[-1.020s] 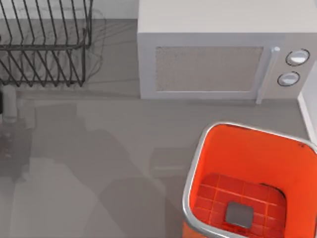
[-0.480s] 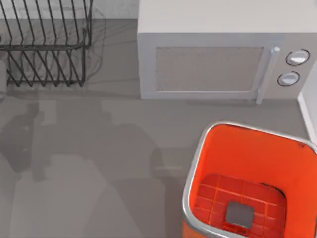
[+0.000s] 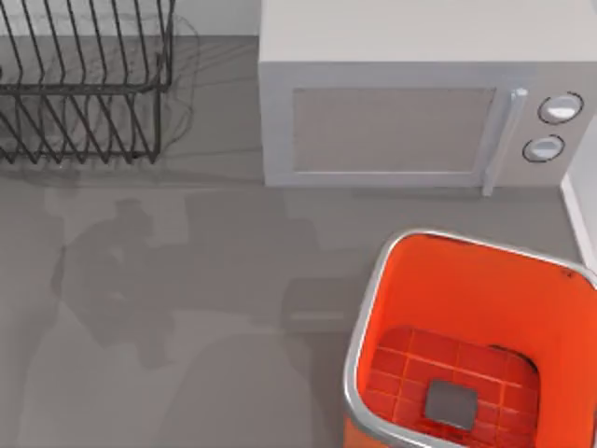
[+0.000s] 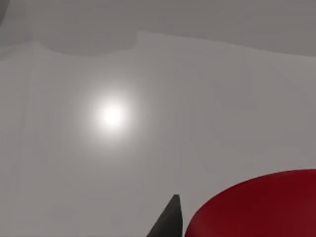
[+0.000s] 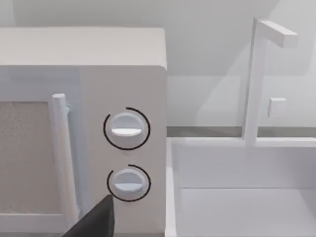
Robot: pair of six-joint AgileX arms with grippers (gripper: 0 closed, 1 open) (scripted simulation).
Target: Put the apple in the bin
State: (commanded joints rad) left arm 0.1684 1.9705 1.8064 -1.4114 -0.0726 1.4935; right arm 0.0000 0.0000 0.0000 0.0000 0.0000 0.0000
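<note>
The left gripper's finger [image 4: 168, 219] sits beside the red apple [image 4: 256, 205]; its grip cannot be told. Carry the apple level over the orange bin [image 3: 366, 327] before releasing.

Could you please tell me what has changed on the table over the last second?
In the top view, the grey arm part at the table's left edge has gone out of sight, and its shadow has drifted rightward across the table. The bin, the microwave and the wire rack have not moved.
</note>
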